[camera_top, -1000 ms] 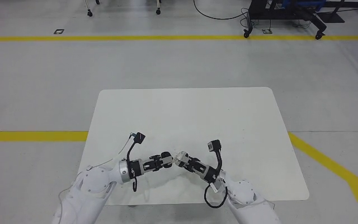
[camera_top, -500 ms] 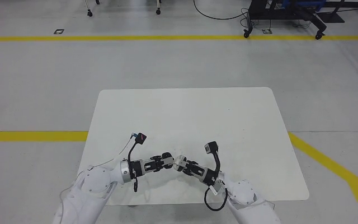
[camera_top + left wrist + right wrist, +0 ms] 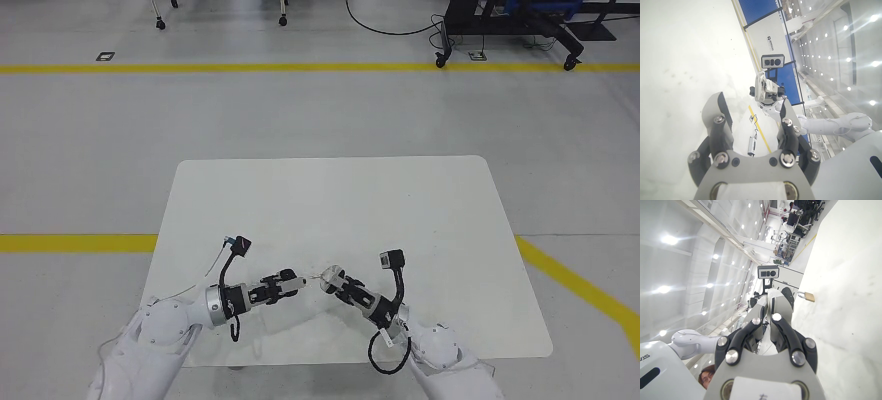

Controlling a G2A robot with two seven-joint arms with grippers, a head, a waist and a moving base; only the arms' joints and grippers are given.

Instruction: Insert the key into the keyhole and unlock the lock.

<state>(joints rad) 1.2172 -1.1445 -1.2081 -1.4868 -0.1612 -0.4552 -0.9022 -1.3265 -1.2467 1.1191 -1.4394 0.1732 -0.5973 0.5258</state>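
A small brass padlock (image 3: 808,296) with a silver shackle is in mid-air above the white table (image 3: 400,210), just beyond my right gripper (image 3: 777,294). That gripper's white fingers (image 3: 785,302) are pressed shut; I cannot make out whether there is a key between them. In the top view a thin sliver (image 3: 313,277) shows between the two grippers near the table's front edge. My left gripper (image 3: 753,106) is open with nothing between its fingers and points at the right gripper (image 3: 762,88) a short way off. Seen from above, the left gripper (image 3: 290,282) and right gripper (image 3: 328,279) face each other.
Bare tabletop stretches behind and to both sides of the grippers. The table's front edge (image 3: 300,362) runs close under both forearms. Yellow floor lines (image 3: 70,242) and wheeled equipment (image 3: 510,30) lie well off the table.
The two grippers, nearly touching one second ago, have drawn apart. The left gripper pulled back to the left and the right one shifted slightly right, with the padlock now in mid-air.
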